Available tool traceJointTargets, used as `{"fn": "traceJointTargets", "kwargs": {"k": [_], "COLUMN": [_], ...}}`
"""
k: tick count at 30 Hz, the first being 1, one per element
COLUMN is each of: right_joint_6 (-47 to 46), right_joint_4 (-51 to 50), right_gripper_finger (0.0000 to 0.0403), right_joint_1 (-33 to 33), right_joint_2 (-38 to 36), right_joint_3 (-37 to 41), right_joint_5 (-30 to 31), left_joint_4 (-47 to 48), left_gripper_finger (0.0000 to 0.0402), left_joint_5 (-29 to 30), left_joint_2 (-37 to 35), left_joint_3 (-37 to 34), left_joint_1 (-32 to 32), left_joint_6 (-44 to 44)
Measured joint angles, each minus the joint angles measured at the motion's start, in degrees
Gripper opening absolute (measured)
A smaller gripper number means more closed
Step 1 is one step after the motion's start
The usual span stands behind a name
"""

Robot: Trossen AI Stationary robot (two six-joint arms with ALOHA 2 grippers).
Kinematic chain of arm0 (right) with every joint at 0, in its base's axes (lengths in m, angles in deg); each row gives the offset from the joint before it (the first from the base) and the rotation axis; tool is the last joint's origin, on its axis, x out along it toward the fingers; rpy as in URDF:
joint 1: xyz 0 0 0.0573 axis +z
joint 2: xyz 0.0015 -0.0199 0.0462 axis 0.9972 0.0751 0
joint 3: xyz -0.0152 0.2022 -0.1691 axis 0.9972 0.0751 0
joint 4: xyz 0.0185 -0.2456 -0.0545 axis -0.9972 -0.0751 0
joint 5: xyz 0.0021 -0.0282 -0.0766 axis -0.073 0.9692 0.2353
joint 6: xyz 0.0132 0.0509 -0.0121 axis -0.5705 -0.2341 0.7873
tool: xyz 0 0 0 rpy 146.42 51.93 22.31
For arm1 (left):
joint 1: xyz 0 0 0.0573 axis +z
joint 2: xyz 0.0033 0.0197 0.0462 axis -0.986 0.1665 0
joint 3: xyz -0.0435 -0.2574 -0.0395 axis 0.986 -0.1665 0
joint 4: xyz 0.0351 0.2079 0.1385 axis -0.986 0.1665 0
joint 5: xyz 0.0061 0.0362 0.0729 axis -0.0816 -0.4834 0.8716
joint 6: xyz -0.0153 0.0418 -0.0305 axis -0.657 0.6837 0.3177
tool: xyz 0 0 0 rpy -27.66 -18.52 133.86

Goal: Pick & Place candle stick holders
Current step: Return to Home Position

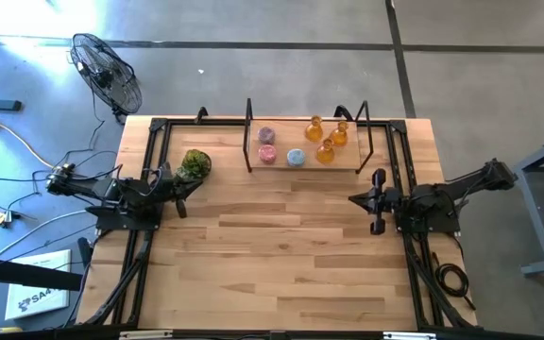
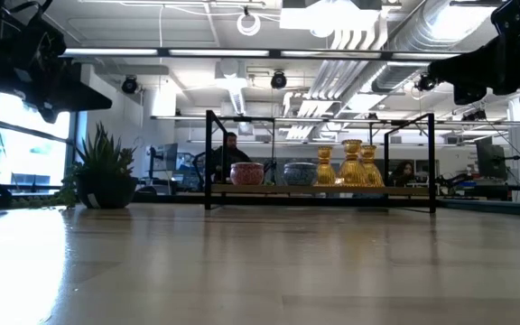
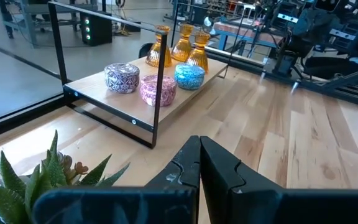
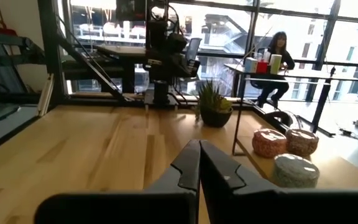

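I am holding both arms folded at the worktop's [image 1: 281, 255] sides, left end effector [image 3: 199, 143] and right end effector [image 4: 199, 146] each pressed together. The amber candle stick holders [image 1: 325, 151], pink holders [image 1: 266, 154] and blue holder [image 1: 296, 157] are sitting on the far shelf [image 1: 289, 132], well apart from both.

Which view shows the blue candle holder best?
Left wrist view: the blue holder sits close and unblocked on the shelf. High view shows only its top; low view, far off; right wrist view, from the side.
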Motion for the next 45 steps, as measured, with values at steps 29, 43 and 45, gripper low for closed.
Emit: {"fn": "traceJointTargets", "kwargs": {"k": [29,43,45], "right_joint_6": [0.5,0.5,0.5], "right_joint_4": [-8.8,-8.7,-8.7], "right_gripper_finger": [0.0007,0.0003,0.0003], "right_joint_1": [0.0,0.0,0.0], "right_joint_2": [-10.7,-10.7,-10.7], "right_joint_3": [0.0,0.0,0.0], "right_joint_5": [-1.0,-1.0,-1.0], "left_joint_4": [0.1,-4.9,-6.1], "left_gripper_finger": [0.0000,0.0000,0.0000], "left_joint_5": [-6.2,-35.1,-41.7], "left_joint_2": [0.0,0.0,0.0], "left_joint_3": [-0.1,-0.5,-0.5], "left_joint_1": [0.0,0.0,0.0], "left_joint_6": [4.4,12.3,13.1]}}
